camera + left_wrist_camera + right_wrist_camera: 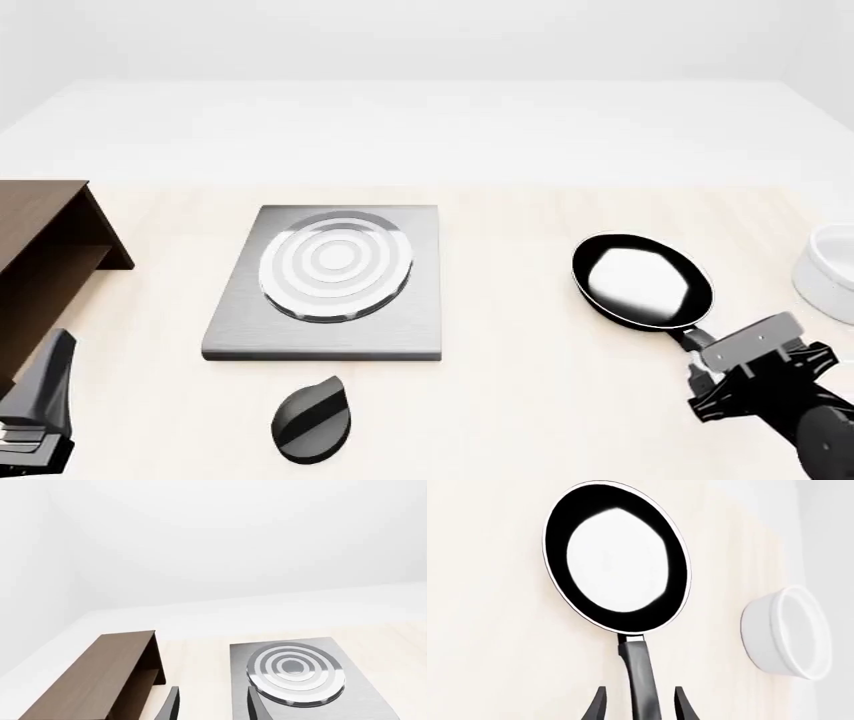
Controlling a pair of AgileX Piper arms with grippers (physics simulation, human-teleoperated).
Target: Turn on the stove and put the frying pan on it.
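Observation:
The stove (327, 300), a flat grey slab with silver-white burner rings, lies left of the table's middle; its black oval knob (311, 422) lies apart, just in front of it. The frying pan (641, 280), black with a shiny inside, rests on the table to the right, handle (683, 335) pointing toward me. My right gripper (705, 352) is open, its fingers either side of the handle (639, 672) with gaps showing. My left gripper (51, 385) is open and empty at the near left, facing the stove (300, 680).
A brown wooden shelf (40, 250) stands at the left edge, close to my left gripper, and shows in the left wrist view (100, 675). A white bowl (830, 270) sits at the far right, just beyond the pan, and shows in the right wrist view (790, 632).

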